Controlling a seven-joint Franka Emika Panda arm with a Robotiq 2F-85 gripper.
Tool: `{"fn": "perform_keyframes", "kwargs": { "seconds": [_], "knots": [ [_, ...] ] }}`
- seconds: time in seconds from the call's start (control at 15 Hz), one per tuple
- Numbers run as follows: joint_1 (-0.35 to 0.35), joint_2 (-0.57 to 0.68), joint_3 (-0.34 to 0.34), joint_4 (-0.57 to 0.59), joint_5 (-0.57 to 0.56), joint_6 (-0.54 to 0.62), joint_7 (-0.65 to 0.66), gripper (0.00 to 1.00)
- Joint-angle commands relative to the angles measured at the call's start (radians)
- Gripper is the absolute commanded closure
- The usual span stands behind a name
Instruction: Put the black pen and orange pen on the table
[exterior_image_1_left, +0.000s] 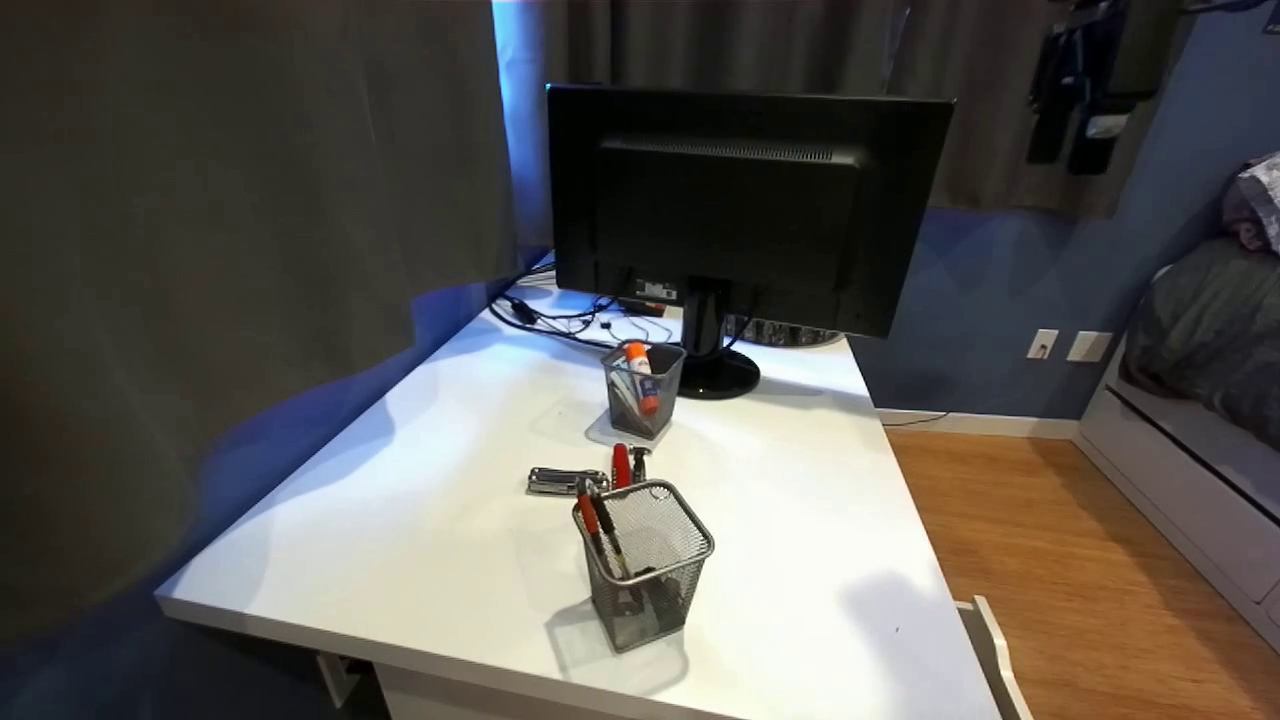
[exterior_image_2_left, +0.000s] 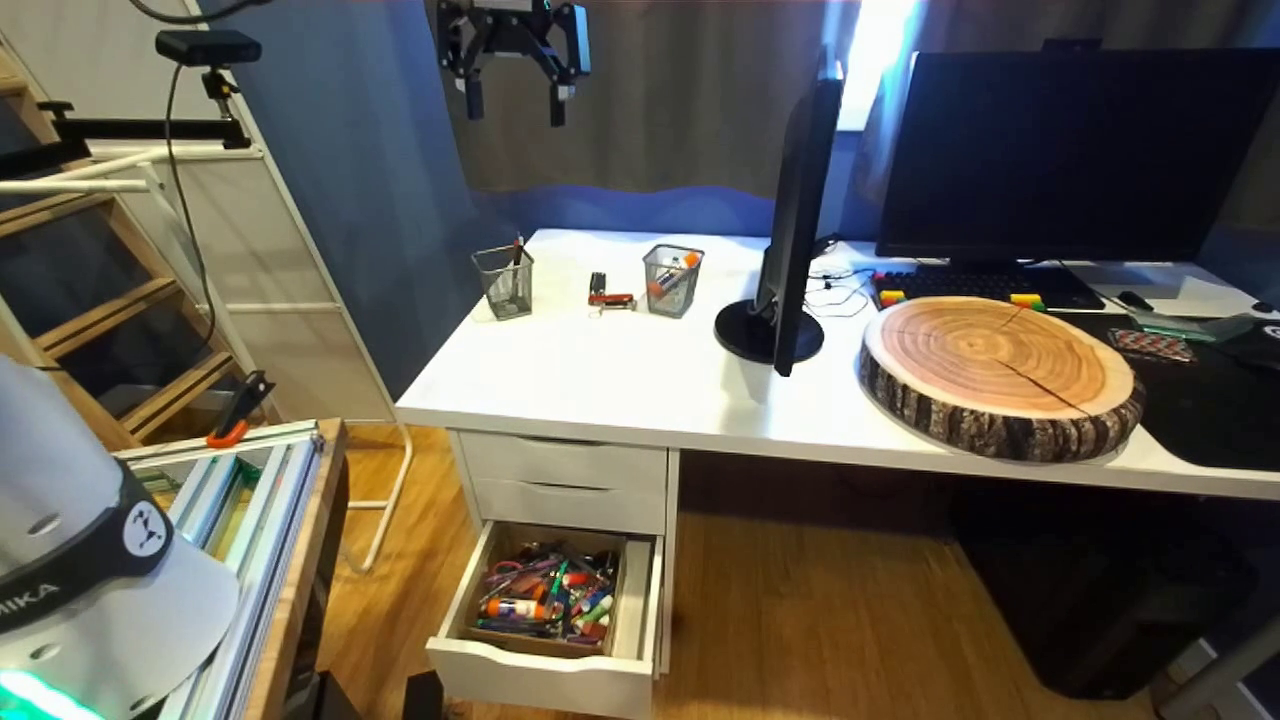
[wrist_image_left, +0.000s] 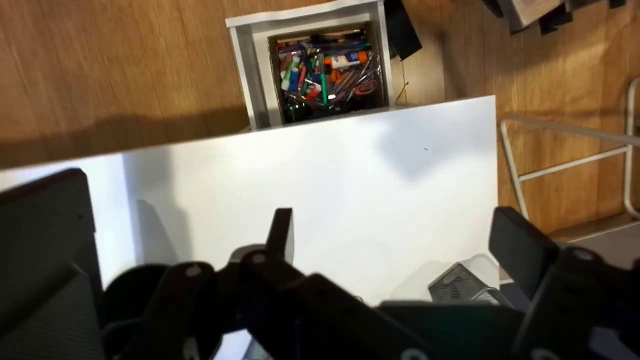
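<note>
The black pen (exterior_image_1_left: 606, 520) and the orange pen (exterior_image_1_left: 588, 512) lean together in a black mesh cup (exterior_image_1_left: 690, 555) on the white table (exterior_image_1_left: 800, 540). Their upper ends stick up above the cup's rim. In an exterior view the black pen (exterior_image_2_left: 517, 255) shows above the cup (exterior_image_2_left: 492, 268), with a bit of red beside it. My gripper (exterior_image_2_left: 516, 112) is open and empty, high above the table (exterior_image_2_left: 600, 370); it also shows at the top of an exterior view (exterior_image_1_left: 1075, 150). In the wrist view the open fingers (wrist_image_left: 392, 220) frame bare table, part of the cup (wrist_image_left: 457, 285) shows, and the pens are hidden.
A second mesh cup (exterior_image_1_left: 665, 405) holds a glue stick (exterior_image_1_left: 642, 378). A dark metallic object (exterior_image_1_left: 565, 482) and a red bar-like object (exterior_image_1_left: 621, 465) lie between the cups. A monitor (exterior_image_1_left: 740, 210) stands behind. An open drawer (exterior_image_2_left: 545, 665) and a wood slab (exterior_image_2_left: 1000, 375) are also there.
</note>
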Motion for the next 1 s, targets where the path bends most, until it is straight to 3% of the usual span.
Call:
{"fn": "perform_keyframes", "kwargs": {
  "seconds": [0.0, 0.6, 0.67, 0.93],
  "knots": [
    [0.021, 0.197, 0.058, 0.159, -0.053, 0.005, -0.09, 0.0],
    [0.081, 0.531, 0.182, 0.449, -0.179, -0.015, -0.33, 0.0],
    [0.061, 0.455, 0.171, 0.353, -0.144, 0.021, -0.271, 0.0],
    [0.077, 0.518, 0.181, 0.417, -0.159, 0.016, -0.311, 0.0]
  ]
}}
